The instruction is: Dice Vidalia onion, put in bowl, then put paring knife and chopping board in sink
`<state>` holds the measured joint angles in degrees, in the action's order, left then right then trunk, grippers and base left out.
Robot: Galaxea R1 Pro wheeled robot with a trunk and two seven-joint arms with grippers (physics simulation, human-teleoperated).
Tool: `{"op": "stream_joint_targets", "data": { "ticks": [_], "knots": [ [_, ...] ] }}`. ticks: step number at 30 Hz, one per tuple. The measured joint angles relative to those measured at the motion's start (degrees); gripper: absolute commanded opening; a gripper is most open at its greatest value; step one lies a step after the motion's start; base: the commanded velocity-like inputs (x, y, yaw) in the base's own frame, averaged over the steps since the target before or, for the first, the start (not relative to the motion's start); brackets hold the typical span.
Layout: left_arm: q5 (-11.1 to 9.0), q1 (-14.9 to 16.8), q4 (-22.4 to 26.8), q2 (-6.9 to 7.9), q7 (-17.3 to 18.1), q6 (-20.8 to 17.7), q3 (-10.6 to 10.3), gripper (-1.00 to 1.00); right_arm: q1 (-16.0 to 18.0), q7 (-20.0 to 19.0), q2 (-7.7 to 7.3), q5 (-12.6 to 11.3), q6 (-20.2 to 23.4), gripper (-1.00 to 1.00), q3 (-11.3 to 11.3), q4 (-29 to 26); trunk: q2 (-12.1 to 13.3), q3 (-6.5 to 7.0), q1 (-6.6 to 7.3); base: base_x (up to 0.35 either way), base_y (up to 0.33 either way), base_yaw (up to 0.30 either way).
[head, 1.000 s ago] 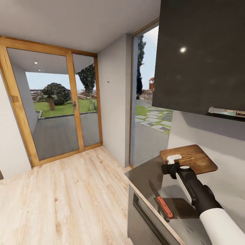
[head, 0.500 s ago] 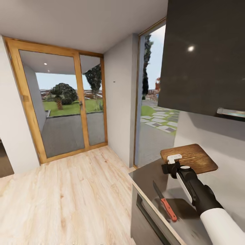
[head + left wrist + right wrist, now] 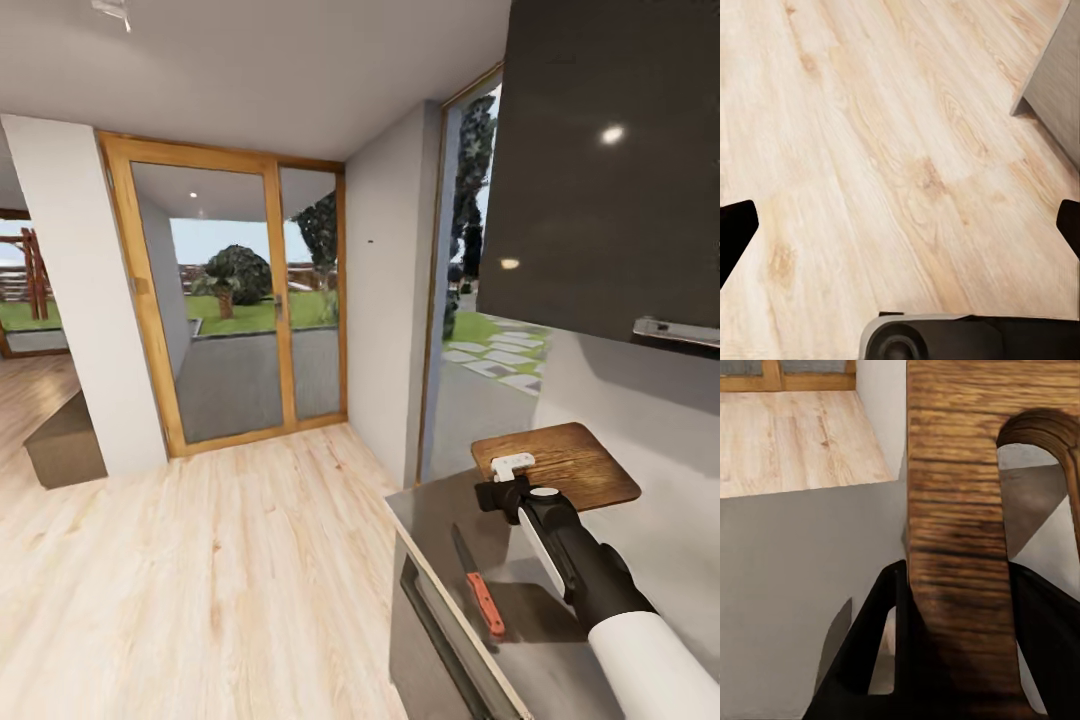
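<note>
Over the countertop: my right gripper (image 3: 510,478) clamps the rectangular brown wooden chopping board (image 3: 565,464) by its near edge.
Knife: orange-handled dark-bladed paring knife (image 3: 476,583) lies on the dark grey countertop (image 3: 530,650), near the gripper.
Left gripper (image 3: 900,232): spread wide over the light wood floor (image 3: 870,150), I see.

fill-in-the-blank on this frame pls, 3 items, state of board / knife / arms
1. The right gripper has its jaws shut on the ____.
2. The paring knife lies flat on the ____, handle toward the robot.
3. The left wrist view looks down at the light wood ____.

Missing words: chopping board; countertop; floor.
</note>
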<state>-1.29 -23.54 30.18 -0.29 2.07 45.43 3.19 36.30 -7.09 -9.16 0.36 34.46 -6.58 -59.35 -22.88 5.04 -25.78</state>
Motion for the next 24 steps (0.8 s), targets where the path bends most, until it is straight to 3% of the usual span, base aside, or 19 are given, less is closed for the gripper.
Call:
{"op": "stream_joint_targets", "data": {
  "ticks": [15, 24],
  "knots": [
    [0.0, 0.0, 0.0, 0.12, -0.1, 0.1, 0.0, 1.0, 0.0, 0.0, 0.0, 0.0, 0.0, -1.0, 0.0, 0.0, 0.0, 0.0, 0.0, -0.314, -0.023, 0.277],
    [0.0, 0.0, 0.0, 0.13, -0.1, 0.1, 0.0, 1.0, 0.0, 0.0, -0.01, -0.1, 0.0, -1.0, 0.0, 0.0, 0.0, -0.01, 0.02, -0.068, 0.0, 0.277]
  ]
}}
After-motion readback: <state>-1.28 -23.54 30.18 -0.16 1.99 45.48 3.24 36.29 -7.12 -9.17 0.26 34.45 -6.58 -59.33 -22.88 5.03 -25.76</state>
